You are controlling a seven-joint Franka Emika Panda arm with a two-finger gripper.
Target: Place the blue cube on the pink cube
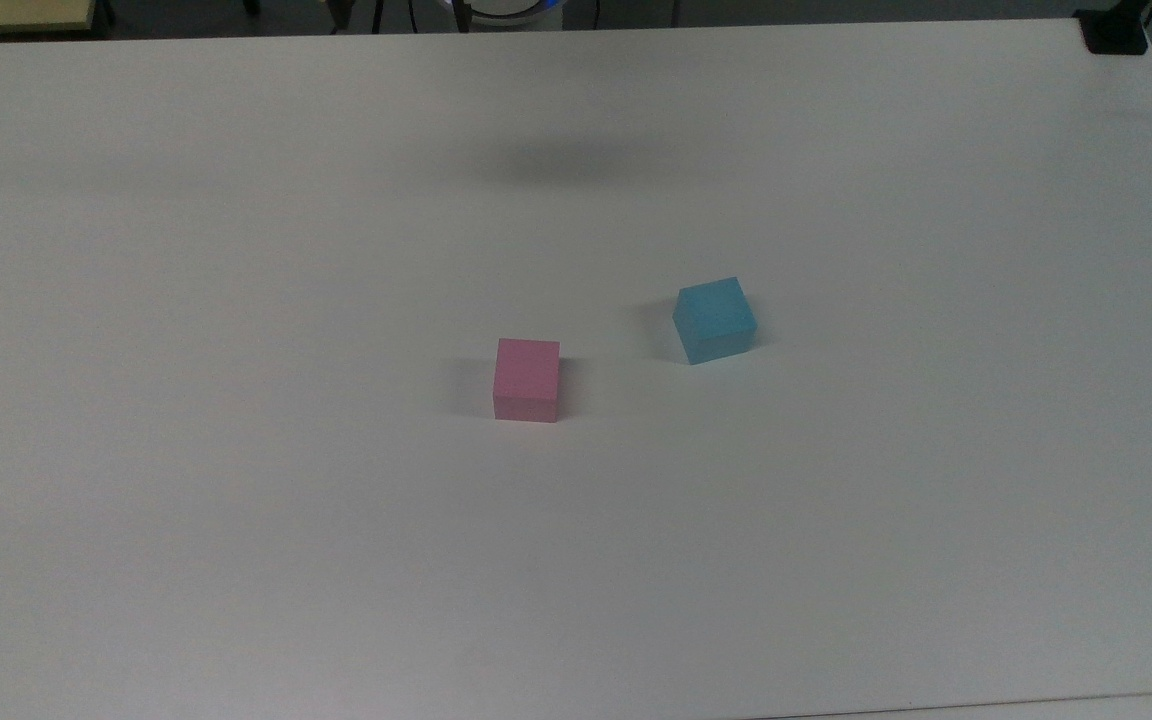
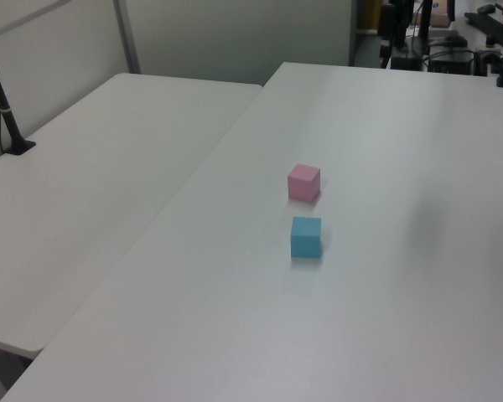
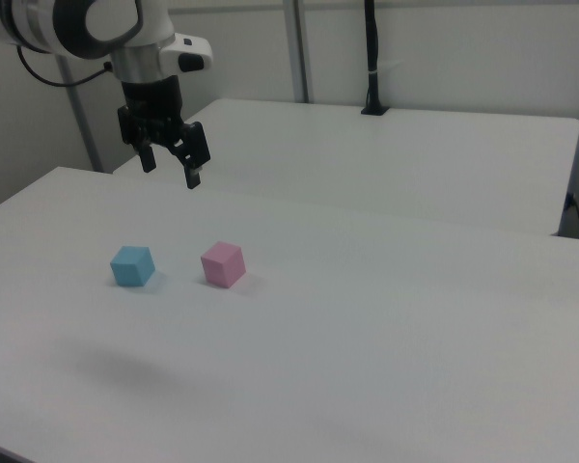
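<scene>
The blue cube rests on the white table, a short way to the top view's right of the pink cube; the two stand apart, not touching. In the left view the blue cube lies nearer the camera than the pink cube. In the right view the blue cube is left of the pink cube. My gripper hangs high above the table there, above and behind both cubes, open with nothing between its fingers.
A second white table adjoins on the left view's left, with a black post clamped at its edge. A black clamp sits at the far right corner in the top view. A soft shadow falls on the table's far middle.
</scene>
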